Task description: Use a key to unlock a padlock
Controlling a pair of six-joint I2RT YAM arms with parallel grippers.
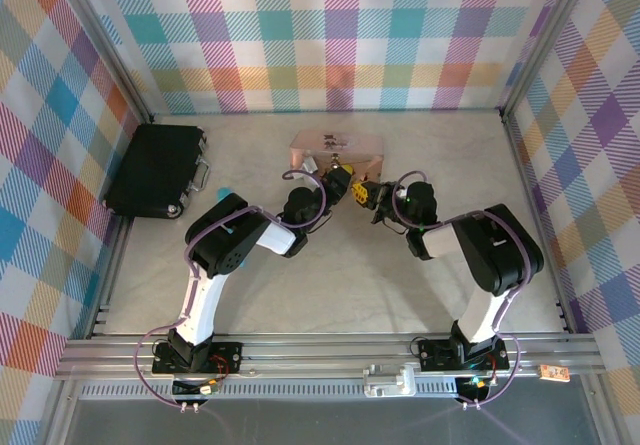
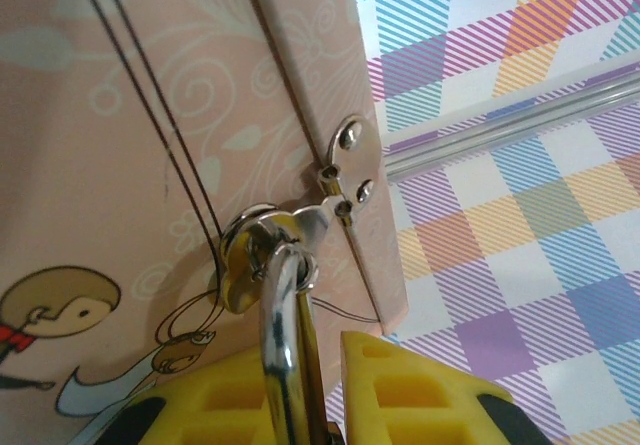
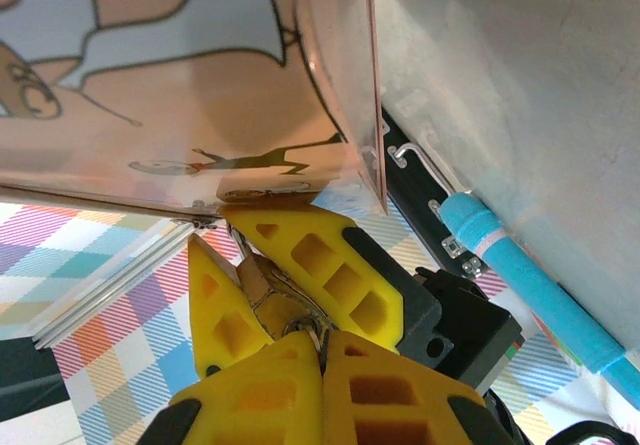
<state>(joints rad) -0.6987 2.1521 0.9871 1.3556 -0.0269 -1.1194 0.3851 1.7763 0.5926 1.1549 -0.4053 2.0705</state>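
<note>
Well out to the left of both arms, the black case (image 1: 155, 170) lies shut on the worktop (image 1: 330, 295). Nothing of its inside can be seen.

The left jaws (image 2: 310, 357) sit right against the front of the pink box (image 1: 335, 148) and are closed on the padlock (image 3: 265, 300). Its brass body is pinched between the yellow fingers (image 2: 420, 390). Its silvery shackle rises out of them and hooks through the hasp (image 2: 345, 165) just beyond the fingertips. This grip looks meant to steady the lock, so that it does not swing on the hasp when something is pushed into it.

The box lid is down and the shackle is still through the hasp. The box therefore appears locked, and what it holds is hidden.

The right jaws (image 3: 322, 350) come in from the opposite side, pressed fully together, with their tips just beside the lock body. A small piece of metal at those tips is probably the key (image 3: 312, 327), already at or in the keyway. It is too small and too crowded to be sure. With the shackle still seated, the turn that frees it seems yet to be done.
</note>
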